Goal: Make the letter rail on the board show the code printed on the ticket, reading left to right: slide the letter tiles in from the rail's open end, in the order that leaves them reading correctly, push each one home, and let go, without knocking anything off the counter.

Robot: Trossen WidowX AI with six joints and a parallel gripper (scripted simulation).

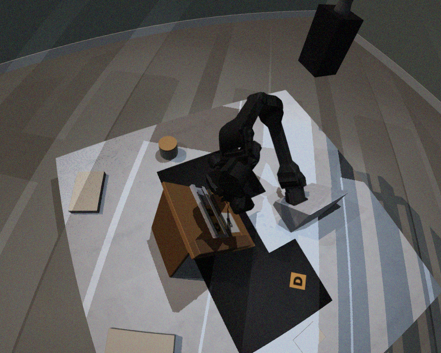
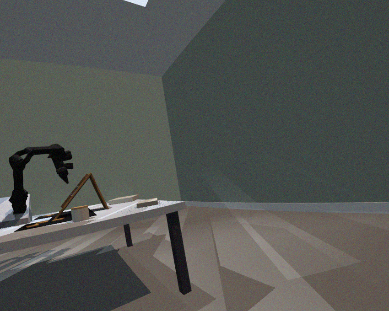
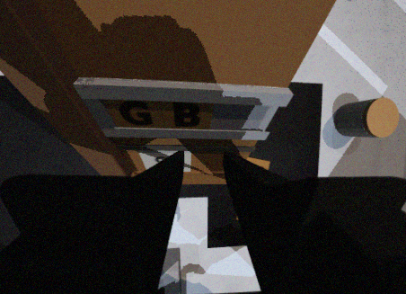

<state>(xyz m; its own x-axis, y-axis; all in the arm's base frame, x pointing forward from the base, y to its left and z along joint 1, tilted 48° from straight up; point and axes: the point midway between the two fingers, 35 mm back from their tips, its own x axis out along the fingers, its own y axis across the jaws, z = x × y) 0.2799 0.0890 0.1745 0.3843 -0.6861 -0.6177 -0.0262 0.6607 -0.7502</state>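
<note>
Pale speckled counter point(image 2: 148, 209) on dark legs stands in a green-walled room with a wood floor. Around the brown board point(image 1: 182, 216) sit a capped cylinder point(image 1: 168, 147), tan slabs point(image 1: 86, 191) and a black mat point(image 1: 258, 303) bearing tile D point(image 1: 297, 281). Tiles G point(image 3: 136, 115) and B point(image 3: 186, 116) sit in the rail point(image 3: 180, 93), whose long axis runs across the sloped face. The gripper point(image 3: 203, 164) hangs just off it, fingers apart, empty.

The arm point(image 1: 274, 125) is arched high from its base, with the wrist point(image 1: 234, 173) bent steeply downward. The gripper point(image 3: 203, 168) is held partly open, its fingers parted, and nothing is held between them.
</note>
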